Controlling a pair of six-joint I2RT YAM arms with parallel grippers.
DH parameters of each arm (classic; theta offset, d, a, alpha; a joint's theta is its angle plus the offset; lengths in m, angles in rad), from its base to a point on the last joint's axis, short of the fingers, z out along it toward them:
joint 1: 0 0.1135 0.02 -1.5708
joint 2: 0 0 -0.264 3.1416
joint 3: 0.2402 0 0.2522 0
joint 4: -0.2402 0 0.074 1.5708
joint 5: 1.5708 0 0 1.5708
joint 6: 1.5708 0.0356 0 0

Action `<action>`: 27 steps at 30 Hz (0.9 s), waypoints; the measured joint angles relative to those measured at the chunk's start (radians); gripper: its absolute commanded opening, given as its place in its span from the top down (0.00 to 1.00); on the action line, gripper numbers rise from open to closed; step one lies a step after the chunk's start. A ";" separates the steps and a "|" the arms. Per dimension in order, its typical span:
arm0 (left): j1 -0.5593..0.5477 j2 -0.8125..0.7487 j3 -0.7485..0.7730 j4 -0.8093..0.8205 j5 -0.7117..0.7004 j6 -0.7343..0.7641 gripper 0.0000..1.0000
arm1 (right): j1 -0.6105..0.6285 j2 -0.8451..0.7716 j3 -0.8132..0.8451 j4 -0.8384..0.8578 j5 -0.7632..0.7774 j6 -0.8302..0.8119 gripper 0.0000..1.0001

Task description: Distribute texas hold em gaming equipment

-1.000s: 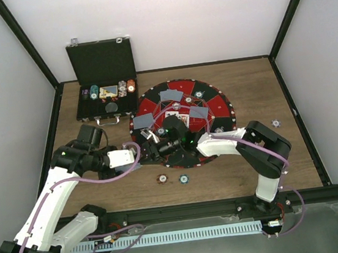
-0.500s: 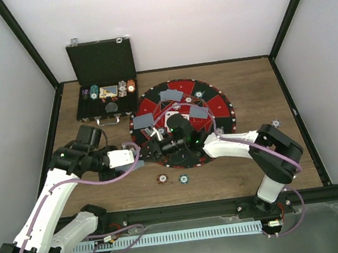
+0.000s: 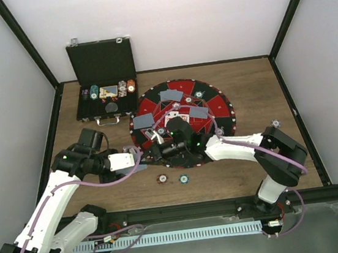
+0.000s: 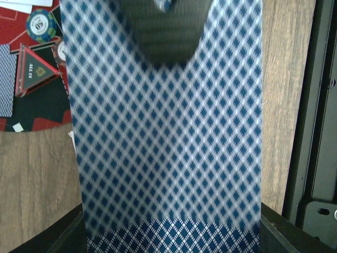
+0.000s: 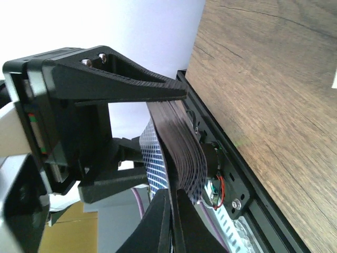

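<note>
My left gripper (image 3: 122,168) is shut on a deck of blue-diamond-backed playing cards (image 4: 168,132), which fills the left wrist view; its fingers (image 4: 281,232) clamp the deck's sides. My right gripper (image 5: 172,211) meets the deck end-on at the mat's near left edge, and its jaws are pinched shut on the edge of the outermost card (image 5: 167,158). The deck (image 5: 184,147) bows sideways there. Three face-down cards (image 3: 171,95) and a teal chip (image 3: 198,94) lie on the mat. Two chips (image 3: 162,178) rest on the wood in front of it.
The round red-and-black mat (image 3: 219,105) lies mid-table, with an "ALL IN" triangle (image 4: 32,68) and a teal chip (image 4: 41,25) on it. An open black case (image 3: 100,61) holding chips stands at the back left. One chip (image 3: 276,123) lies far right.
The right arm has moved slightly up and to the right, still at the deck, and its gripper has gone from open to shut on a card's edge. The left gripper keeps holding the deck.
</note>
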 measured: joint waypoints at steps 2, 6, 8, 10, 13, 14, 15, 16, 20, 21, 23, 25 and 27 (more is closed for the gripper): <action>0.000 0.000 -0.011 0.003 -0.011 0.000 0.93 | -0.013 -0.019 -0.008 -0.031 -0.002 -0.014 0.99; 0.000 0.000 -0.024 0.008 -0.026 0.000 0.93 | -0.054 -0.064 -0.037 -0.094 -0.005 -0.047 0.99; 0.000 0.002 -0.030 0.014 -0.032 0.000 0.93 | -0.082 -0.084 -0.047 -0.128 -0.010 -0.067 0.99; 0.000 0.005 -0.045 0.027 -0.045 0.000 0.93 | -0.113 -0.105 -0.050 -0.166 -0.017 -0.092 0.99; 0.000 0.016 -0.077 0.053 -0.070 0.002 0.95 | -0.182 -0.134 -0.051 -0.220 -0.035 -0.135 0.99; 0.000 0.022 -0.095 0.065 -0.082 0.002 0.96 | -0.216 -0.144 -0.051 -0.239 -0.046 -0.150 0.99; 0.002 0.026 -0.110 0.076 -0.091 0.002 0.96 | -0.252 -0.153 -0.051 -0.256 -0.056 -0.167 0.99; 0.003 0.031 -0.130 0.090 -0.103 0.003 0.96 | -0.287 -0.160 -0.051 -0.272 -0.061 -0.184 0.99; 0.042 0.060 -0.209 0.150 -0.133 0.021 0.96 | -0.470 -0.171 -0.051 -0.356 -0.086 -0.267 0.99; 0.065 0.072 -0.221 0.162 -0.134 0.029 0.96 | -0.520 -0.168 -0.051 -0.377 -0.089 -0.286 0.99; 0.126 0.110 -0.232 0.186 -0.131 0.050 0.96 | -0.619 -0.156 -0.048 -0.413 -0.092 -0.322 0.99; 0.189 0.150 -0.233 0.211 -0.130 0.075 0.96 | -0.698 -0.122 -0.037 -0.439 -0.090 -0.355 0.99; 0.253 0.190 -0.234 0.239 -0.130 0.105 0.96 | -0.766 -0.060 -0.008 -0.474 -0.083 -0.387 0.99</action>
